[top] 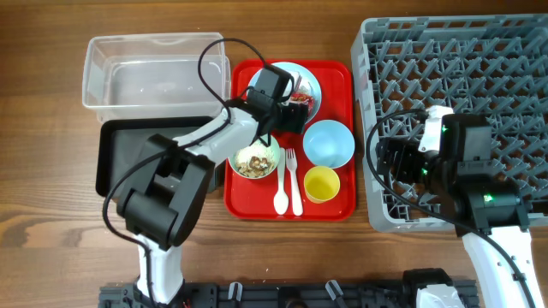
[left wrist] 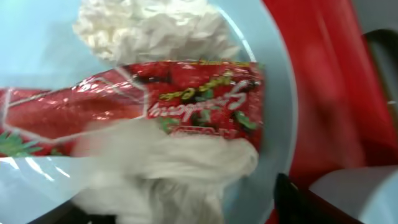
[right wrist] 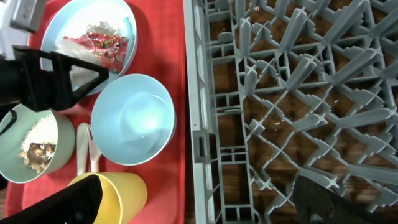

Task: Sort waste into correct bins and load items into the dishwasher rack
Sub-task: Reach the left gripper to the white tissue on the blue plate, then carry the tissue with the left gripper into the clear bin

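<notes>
Overhead, red tray (top: 342, 73) on tabletop (top: 51, 239) crowded: plate (top: 313, 84) at 12 o'clock, blue bowl (top: 329, 143) at 3, cup (top: 322, 184) at 5, spoon (top: 280, 188) and fork (top: 294, 188) at 6, green bowl (top: 256, 161) with scraps (top: 251, 164) at 9. Wrapper (left wrist: 124, 99) on plate amid white tissue (left wrist: 149, 25), directly under left pincer (top: 295, 107), fingers spread, empty. Right pincer (right wrist: 205, 205) wide open, empty, over rack (top: 479, 51) edge, tray's 3 o'clock. Tub (top: 154, 77), black tray (top: 116, 154) at tray's 9.
</notes>
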